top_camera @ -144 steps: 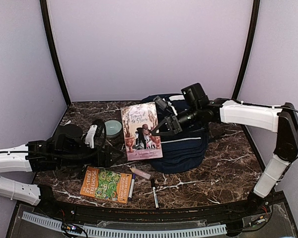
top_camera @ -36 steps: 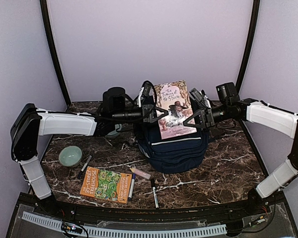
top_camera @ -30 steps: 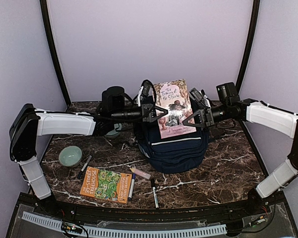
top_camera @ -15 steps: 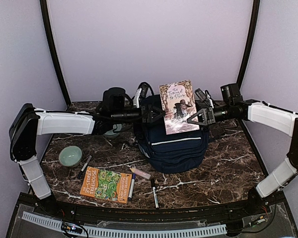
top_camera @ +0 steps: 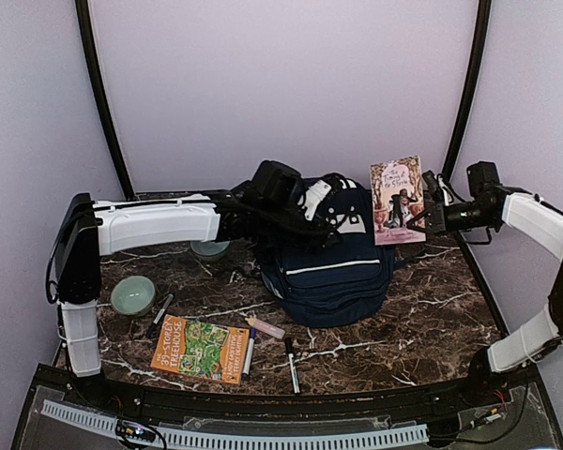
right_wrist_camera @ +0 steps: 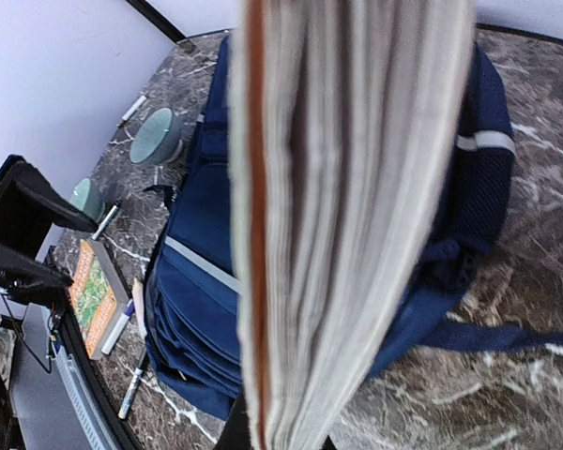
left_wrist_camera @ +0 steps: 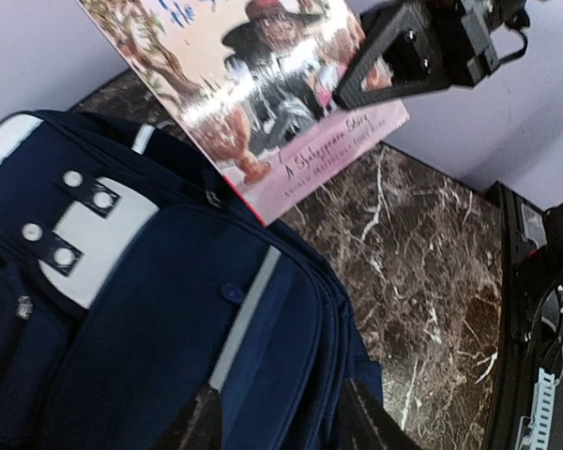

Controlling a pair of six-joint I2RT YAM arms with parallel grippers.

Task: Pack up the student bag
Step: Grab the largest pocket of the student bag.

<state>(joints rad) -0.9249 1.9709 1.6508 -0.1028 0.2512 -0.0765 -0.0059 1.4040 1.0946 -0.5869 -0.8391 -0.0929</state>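
Note:
The navy student bag (top_camera: 330,267) lies on its back at the middle of the table, its white-grey patch (left_wrist_camera: 89,234) and reflective stripe showing in the left wrist view. My left gripper (top_camera: 330,217) reaches across the bag's top; its fingers (left_wrist_camera: 202,424) stand open above the bag's front (left_wrist_camera: 150,356) with nothing held. My right gripper (top_camera: 425,217) is shut on a pink paperback book (top_camera: 397,200), which it holds upright in the air to the right of the bag. In the right wrist view the book's page edges (right_wrist_camera: 347,216) fill the middle and hide most of the bag (right_wrist_camera: 202,281).
Two pale green bowls (top_camera: 132,293) (top_camera: 209,248) sit to the left of the bag. An orange book (top_camera: 201,349) lies at the front left, with several pens and markers (top_camera: 291,364) (top_camera: 251,352) (top_camera: 159,314) beside it. The dark marble table (top_camera: 432,319) meets lilac walls.
My left gripper has partly closed and moved right, over the bag's top. My right gripper has carried the pink book from above the bag out to the right and stood it more upright.

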